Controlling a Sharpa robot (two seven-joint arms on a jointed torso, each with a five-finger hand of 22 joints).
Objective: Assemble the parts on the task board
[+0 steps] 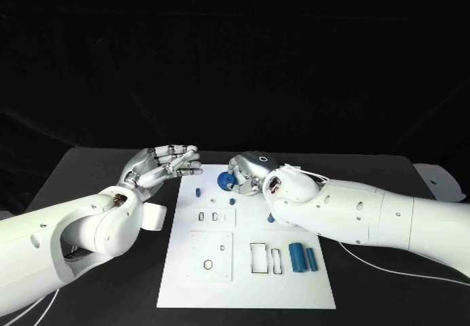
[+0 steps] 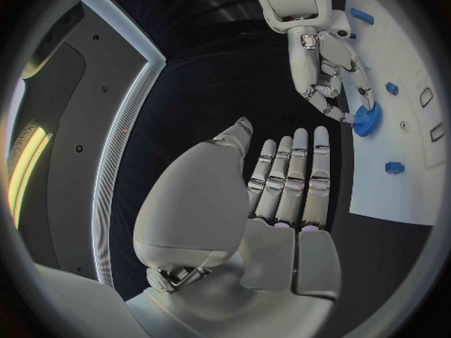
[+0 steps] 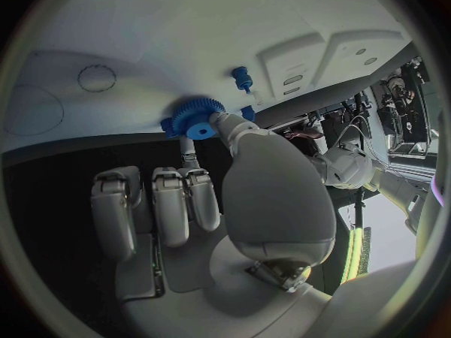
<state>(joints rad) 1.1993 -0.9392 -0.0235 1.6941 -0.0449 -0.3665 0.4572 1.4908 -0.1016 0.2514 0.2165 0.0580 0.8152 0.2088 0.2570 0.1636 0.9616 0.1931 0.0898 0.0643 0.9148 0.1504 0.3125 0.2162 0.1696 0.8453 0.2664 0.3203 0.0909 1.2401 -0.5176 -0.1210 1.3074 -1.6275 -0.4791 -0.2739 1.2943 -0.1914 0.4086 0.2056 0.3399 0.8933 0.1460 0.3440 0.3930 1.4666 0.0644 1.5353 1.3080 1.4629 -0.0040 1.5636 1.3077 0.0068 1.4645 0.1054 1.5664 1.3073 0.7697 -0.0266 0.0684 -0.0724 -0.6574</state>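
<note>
The white task board (image 1: 245, 292) lies in the middle of the black table. My right hand (image 1: 250, 168) is over the board's far end and pinches a blue gear (image 1: 227, 180) between thumb and a finger; the gear (image 3: 192, 117) sits low against the board (image 3: 141, 37). My left hand (image 1: 163, 166) hovers over the board's far left corner, fingers stretched out and holding nothing (image 2: 286, 180). Small blue pegs (image 1: 197, 191) (image 1: 232, 201) stand near the gear. Two blue cylinders (image 1: 297, 259) (image 1: 312, 258) lie near the board's right edge.
A raised white plate with an oval hole (image 1: 210, 255) and a smaller plate with slots (image 1: 214, 216) sit on the board's left half. Rectangular slots (image 1: 259, 258) lie beside the cylinders. A white object (image 1: 437, 180) rests at the table's right edge.
</note>
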